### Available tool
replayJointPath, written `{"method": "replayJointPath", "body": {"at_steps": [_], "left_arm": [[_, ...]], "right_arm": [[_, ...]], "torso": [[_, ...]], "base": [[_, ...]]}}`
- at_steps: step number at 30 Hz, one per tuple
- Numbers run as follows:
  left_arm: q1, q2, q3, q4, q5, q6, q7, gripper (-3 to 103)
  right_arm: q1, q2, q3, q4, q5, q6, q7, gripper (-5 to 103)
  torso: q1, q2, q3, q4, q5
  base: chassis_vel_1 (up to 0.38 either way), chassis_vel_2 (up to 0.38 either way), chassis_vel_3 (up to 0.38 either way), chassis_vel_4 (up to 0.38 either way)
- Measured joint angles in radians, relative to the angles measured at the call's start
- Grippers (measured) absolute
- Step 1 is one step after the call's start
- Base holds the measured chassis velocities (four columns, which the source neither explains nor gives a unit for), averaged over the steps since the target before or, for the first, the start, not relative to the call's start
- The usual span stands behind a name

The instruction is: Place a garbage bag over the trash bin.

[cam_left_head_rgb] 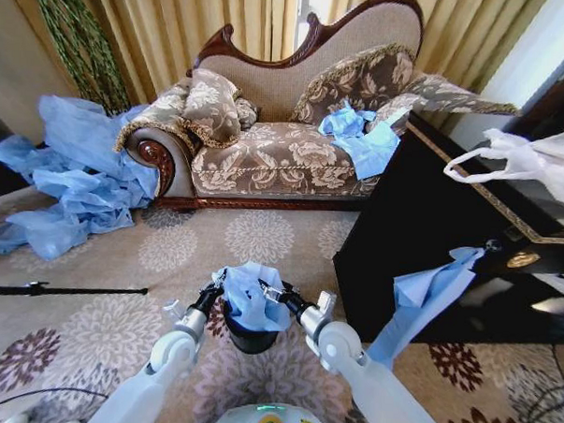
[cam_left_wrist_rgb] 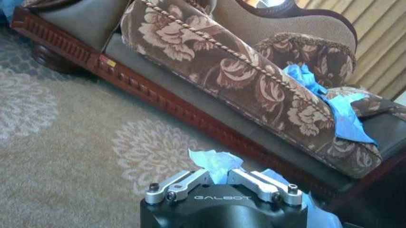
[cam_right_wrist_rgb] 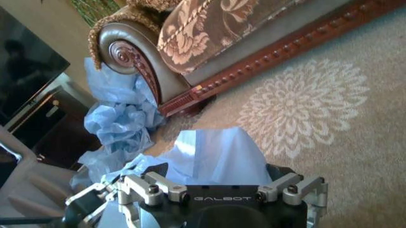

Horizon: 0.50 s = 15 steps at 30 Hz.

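Note:
The trash bin, small and black, stands on the carpet right in front of me. The light blue garbage bag is bunched over its mouth and hides the rim. My left gripper is at the bag's left edge; in the left wrist view this gripper is shut on a fold of the garbage bag. At the bag's right edge is my right gripper. In the right wrist view this gripper stands open, its fingers spread wide, with the garbage bag rising between them.
A floral sofa stands ahead with blue plastic on its seat. A heap of blue sheeting lies to the left. A black cabinet on the right carries a white handled bag and a hanging blue bag. A black rod lies on the carpet.

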Motion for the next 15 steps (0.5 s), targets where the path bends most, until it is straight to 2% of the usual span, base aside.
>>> {"method": "replayJointPath", "body": {"at_steps": [4,7,8,9,10,11,13,15], "left_arm": [[0.001,0.001,-0.002,-0.001,0.001,-0.001,0.002,0],[0.000,0.001,-0.002,-0.003,0.001,-0.003,0.003,0],[-0.001,0.001,-0.002,-0.004,0.001,-0.003,0.003,0],[-0.001,0.001,-0.001,-0.005,0.001,-0.003,0.003,0],[-0.002,0.002,-0.001,-0.005,0.001,-0.003,0.003,0],[-0.003,0.002,0.000,-0.005,0.001,-0.003,0.004,0],[-0.003,0.002,0.001,-0.005,0.001,-0.004,0.005,0],[-0.004,0.001,0.001,-0.005,0.001,-0.005,0.006,0]], "right_arm": [[0.018,0.011,-0.005,-0.024,0.014,-0.018,0.001,102],[0.025,0.019,-0.011,-0.042,0.015,-0.020,0.002,96],[0.026,0.022,-0.011,-0.047,0.015,-0.020,0.002,91],[0.026,0.022,-0.011,-0.048,0.014,-0.020,0.002,91],[0.025,0.022,-0.012,-0.048,0.013,-0.020,0.002,81],[0.023,0.020,-0.015,-0.048,0.009,-0.020,0.001,76],[0.022,0.020,-0.017,-0.048,0.003,-0.019,0.001,76],[0.018,0.019,-0.020,-0.049,-0.010,-0.015,-0.001,65]], "torso": [[0.000,0.000,0.000,0.0000,-0.0002],[0.000,0.000,0.000,0.0001,0.0000],[0.000,0.000,0.000,0.0000,0.0000],[0.000,0.000,0.000,0.0000,0.0000],[0.000,0.000,0.000,0.0000,0.0000],[0.000,0.000,0.000,0.0000,-0.0001],[0.000,0.000,0.000,0.0000,0.0000],[0.000,0.000,0.000,0.0000,0.0000]], "base": [[0.000,0.000,0.000,0.000],[0.000,0.000,0.000,0.000],[0.000,0.000,0.000,0.000],[0.000,0.000,0.000,0.000],[0.000,0.000,0.000,0.000],[0.000,0.000,0.000,0.000],[0.000,0.000,0.000,0.000],[0.000,0.000,0.000,0.000]]}}
